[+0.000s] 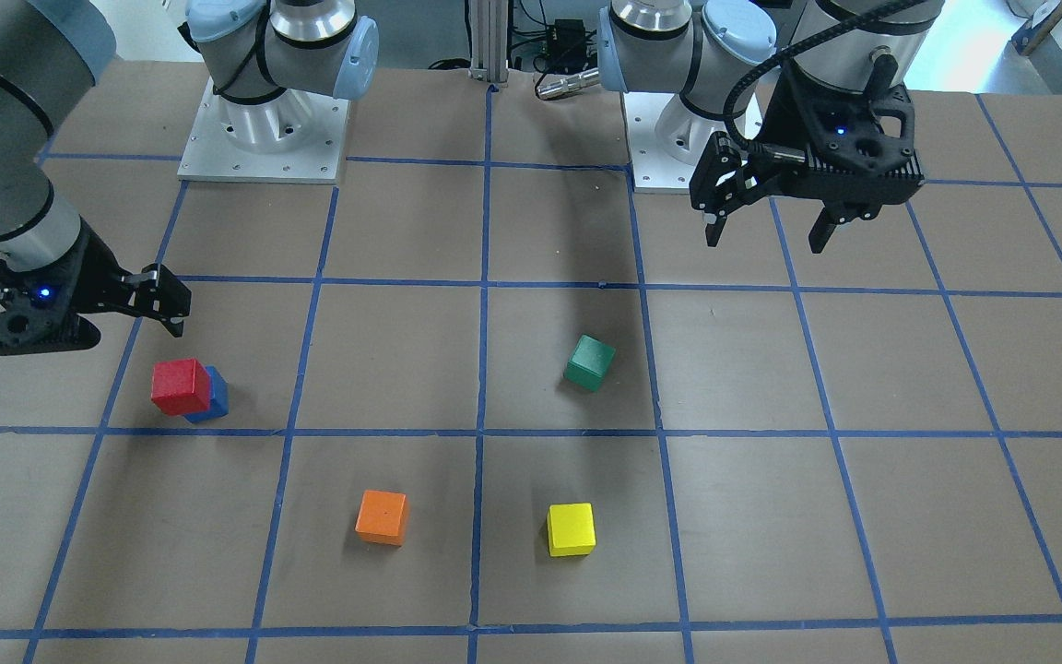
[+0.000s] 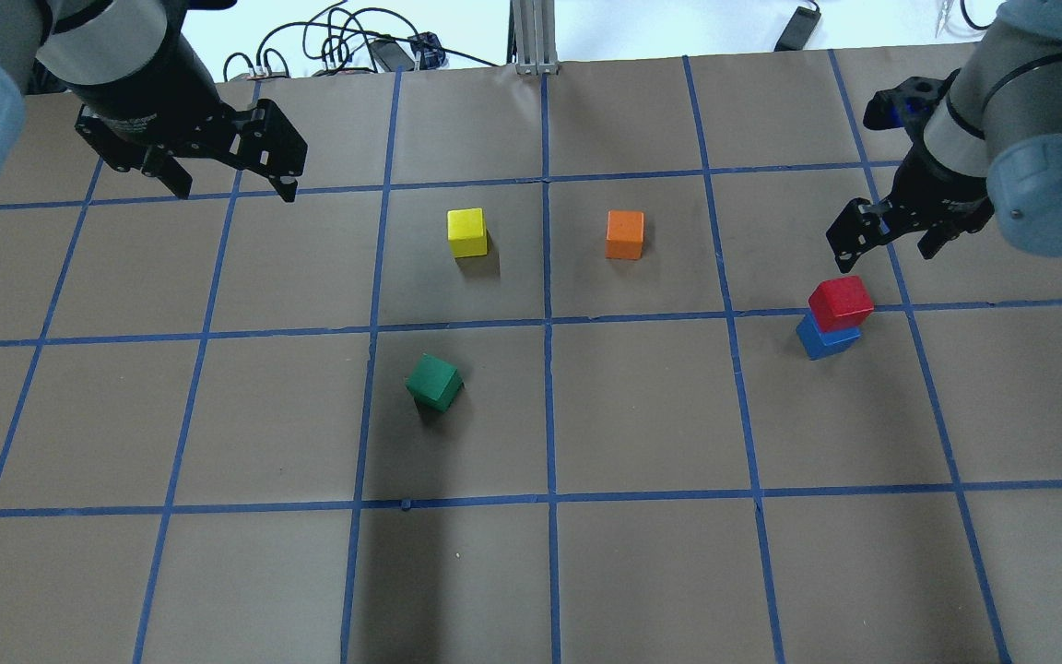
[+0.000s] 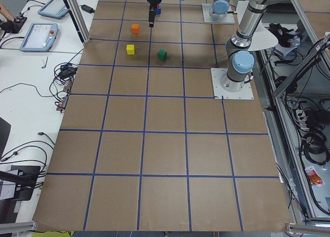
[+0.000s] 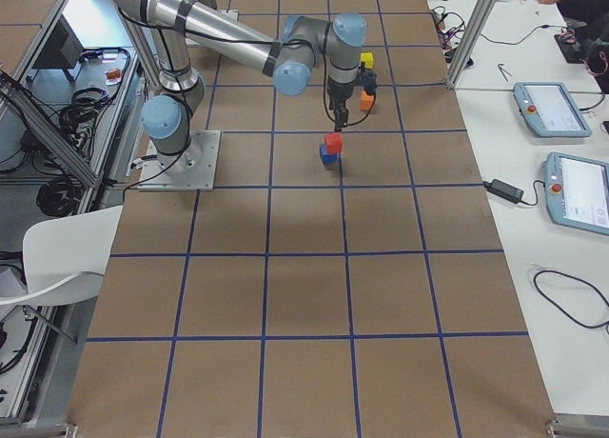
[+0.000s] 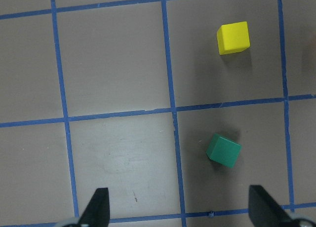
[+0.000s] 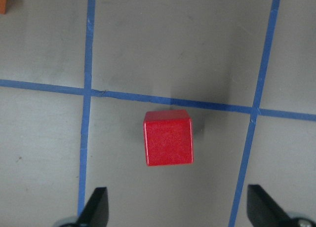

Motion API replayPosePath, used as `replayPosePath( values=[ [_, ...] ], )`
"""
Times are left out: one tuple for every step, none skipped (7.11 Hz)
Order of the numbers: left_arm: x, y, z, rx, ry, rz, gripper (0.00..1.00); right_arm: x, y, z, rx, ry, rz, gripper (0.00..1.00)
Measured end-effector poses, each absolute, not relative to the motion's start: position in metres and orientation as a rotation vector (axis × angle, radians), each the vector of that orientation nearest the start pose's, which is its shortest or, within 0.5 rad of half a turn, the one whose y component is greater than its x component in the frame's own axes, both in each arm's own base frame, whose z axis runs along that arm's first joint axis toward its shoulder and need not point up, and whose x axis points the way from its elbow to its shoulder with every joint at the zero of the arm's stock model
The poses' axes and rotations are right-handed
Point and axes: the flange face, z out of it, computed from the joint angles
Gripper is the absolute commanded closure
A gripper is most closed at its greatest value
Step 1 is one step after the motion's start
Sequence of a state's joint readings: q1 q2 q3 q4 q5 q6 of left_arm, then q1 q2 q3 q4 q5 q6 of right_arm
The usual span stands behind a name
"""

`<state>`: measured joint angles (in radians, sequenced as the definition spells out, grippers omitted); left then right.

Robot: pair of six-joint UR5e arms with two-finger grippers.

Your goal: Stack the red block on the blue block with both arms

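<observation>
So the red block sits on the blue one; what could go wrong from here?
1. The right gripper is open and hangs not far above the red block. If it sinks lower and then moves sideways, a finger may knock that block off the blue block.
2. In the front-facing view the red block looks slightly turned against the blue one, so the stack may be less steady. The right wrist view hides the blue block, so I cannot confirm this.

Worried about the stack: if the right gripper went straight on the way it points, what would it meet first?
Probably the red block, which sits on the blue block; depth is unclear.
</observation>
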<state>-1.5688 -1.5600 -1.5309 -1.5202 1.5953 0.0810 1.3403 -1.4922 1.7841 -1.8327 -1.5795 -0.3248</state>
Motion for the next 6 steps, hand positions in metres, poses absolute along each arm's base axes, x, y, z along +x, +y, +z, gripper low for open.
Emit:
replayPosePath(
  values=[
    [-0.130,-0.497,0.518,0.120,3.107,-0.155,0.00,0.021,-0.514,0.399,-0.084,3.135,0.061,0.00],
    [-0.130,-0.497,0.518,0.120,3.107,-0.155,0.00,0.035,-0.505,0.423,-0.026,3.133,0.074,0.00],
    [-0.130,-0.497,0.518,0.120,3.107,-0.155,0.00,0.059,-0.498,0.441,0.014,3.133,0.084,0.00],
    [-0.130,-0.497,0.518,0.121,3.107,-0.156,0.00,0.088,-0.493,0.450,0.017,3.138,0.082,0.00],
    [-0.130,-0.497,0.518,0.121,3.107,-0.155,0.00,0.108,-0.489,0.453,0.010,3.144,0.085,0.00],
    [-0.130,-0.497,0.518,0.120,3.107,-0.155,0.00,0.118,-0.485,0.454,0.018,3.143,0.088,0.00]
  ],
)
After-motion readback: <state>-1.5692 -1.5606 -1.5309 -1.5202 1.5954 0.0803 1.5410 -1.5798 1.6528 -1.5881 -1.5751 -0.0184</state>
